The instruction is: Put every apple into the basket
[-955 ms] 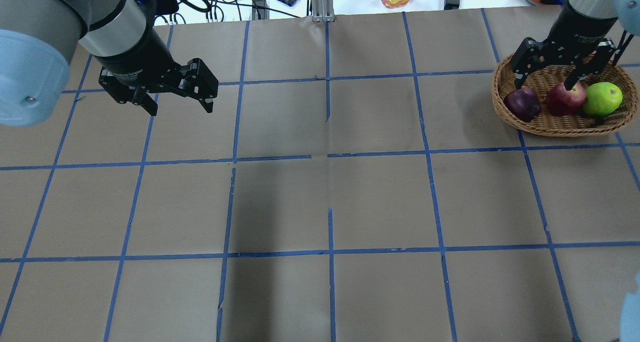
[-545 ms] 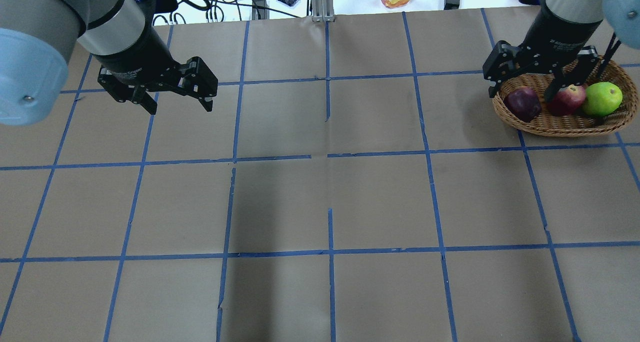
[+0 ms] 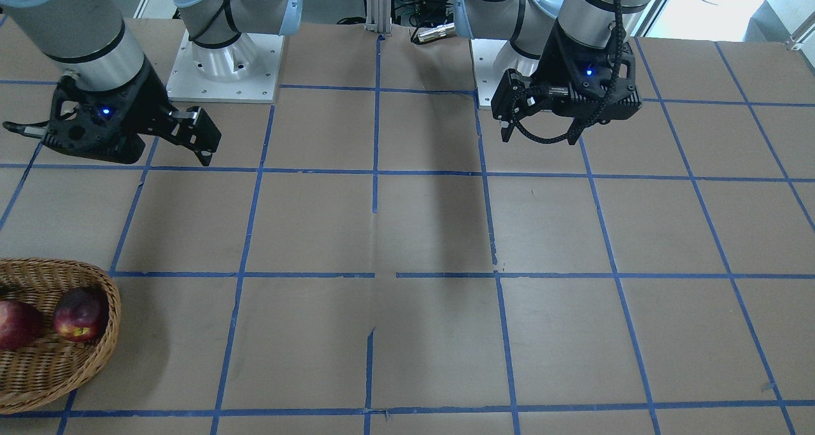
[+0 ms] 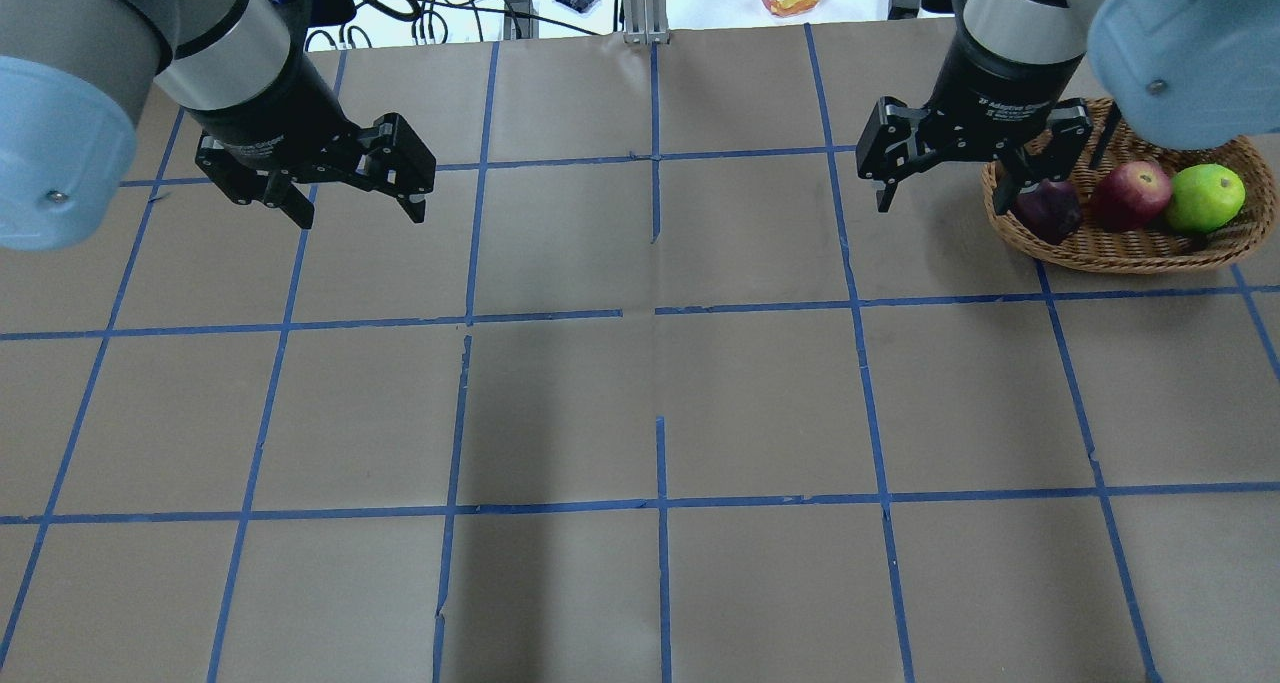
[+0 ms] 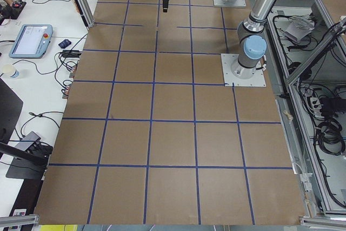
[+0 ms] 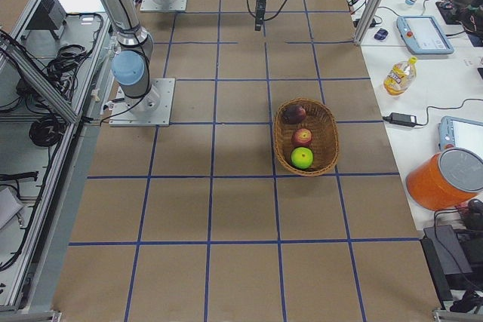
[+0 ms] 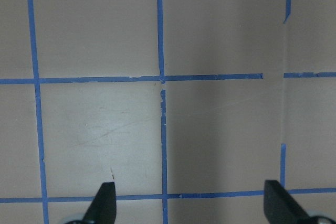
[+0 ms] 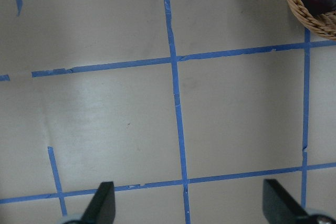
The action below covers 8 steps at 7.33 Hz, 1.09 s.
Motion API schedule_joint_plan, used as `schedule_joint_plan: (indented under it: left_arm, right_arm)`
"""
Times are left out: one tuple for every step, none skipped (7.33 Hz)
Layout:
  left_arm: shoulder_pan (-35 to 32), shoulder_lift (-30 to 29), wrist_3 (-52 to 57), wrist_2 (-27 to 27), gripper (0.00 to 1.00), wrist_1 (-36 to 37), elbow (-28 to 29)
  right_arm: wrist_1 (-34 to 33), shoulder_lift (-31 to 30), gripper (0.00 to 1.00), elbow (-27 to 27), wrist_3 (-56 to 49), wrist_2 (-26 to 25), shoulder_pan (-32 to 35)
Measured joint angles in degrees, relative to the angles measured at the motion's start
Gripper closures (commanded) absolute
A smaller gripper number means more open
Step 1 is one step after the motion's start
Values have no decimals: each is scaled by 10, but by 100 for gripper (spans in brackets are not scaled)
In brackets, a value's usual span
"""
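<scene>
In the overhead view you see the lime-green round apple (image 4: pixel 1205 198), a red apple with yellowish patches (image 4: pixel 1132 191) and a darker red apple (image 4: pixel 1050 213), all lying in the oval woven wicker basket (image 4: pixel 1130 255) at the far right of the brown-paper desk (image 4: pixel 760 403). The right end effector (image 4: pixel 950 201) hangs high above the desk, away from the basket, spread and empty. The left end effector (image 4: pixel 358 213) hovers well apart, equally released. I judge the task done: you need only park both arms clear. Both wrist views show nothing between the fingers (image 7: pixel 105 203). From the right side, a blue tape grid (image 6: pixel 189 177) crosses the desk, and a side bench holds a bottle (image 6: pixel 398 75) and an orange jug (image 6: pixel 441 179).
</scene>
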Motion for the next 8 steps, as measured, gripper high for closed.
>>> schedule_joint_plan:
  left_arm:
    - [0, 0, 0, 0, 0, 0, 0]
    - [0, 0, 0, 0, 0, 0, 0]
    - [0, 0, 0, 0, 0, 0, 0]
    - [0, 0, 0, 1, 0, 0, 0]
    - [0, 0, 0, 1, 0, 0, 0]
    - [0, 0, 0, 1, 0, 0, 1]
    - [1, 0, 0, 1, 0, 0, 1]
    - [1, 0, 0, 1, 0, -1, 1]
  right_arm:
    - [5, -1, 0, -1, 0, -1, 6]
    - [7, -5, 0, -3, 0, -2, 5]
    - [8, -14, 0, -5, -1, -4, -1]
    - [13, -19, 0, -4, -4, -3, -12]
    - [21, -21, 0, -3, -7, -2, -22]
    - [25, -23, 0, -3, -8, -2, -27]
    - [27, -25, 0, -3, -8, -2, -28]
    - [27, -26, 0, -3, -9, -2, -27]
